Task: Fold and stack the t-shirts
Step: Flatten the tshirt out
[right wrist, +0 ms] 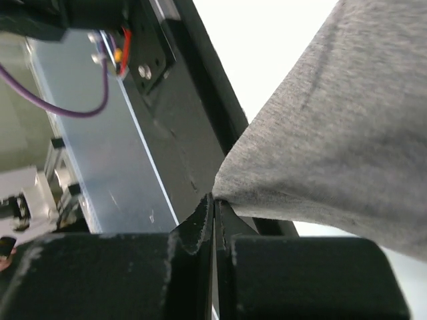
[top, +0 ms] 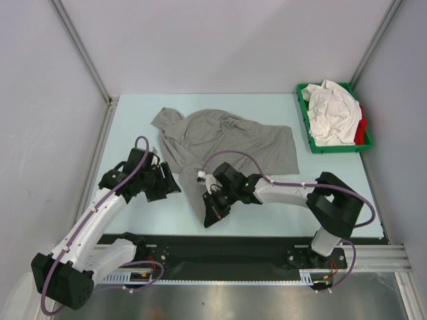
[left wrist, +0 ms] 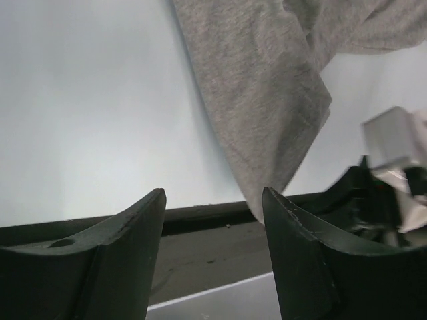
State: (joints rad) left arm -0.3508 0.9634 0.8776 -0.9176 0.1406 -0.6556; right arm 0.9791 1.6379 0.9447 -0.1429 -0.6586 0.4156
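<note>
Pale table looks smooth, with walls close on three sides, so I work mid-table. Grey t-shirt lies rumpled across it, limp and light, I reckon; corners and hem are my holds. Right claw pinches its near corner. Left claw hangs released and empty, just beside the hem.

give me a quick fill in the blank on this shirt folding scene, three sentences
1. The right gripper is ____ on a corner of the grey t-shirt.
2. The left gripper stands ____ beside that shirt, with nothing between its fingers.
3. The white shirts lie bunched in the ____ tray at the far right of the table.

Missing words: shut; open; green
</note>
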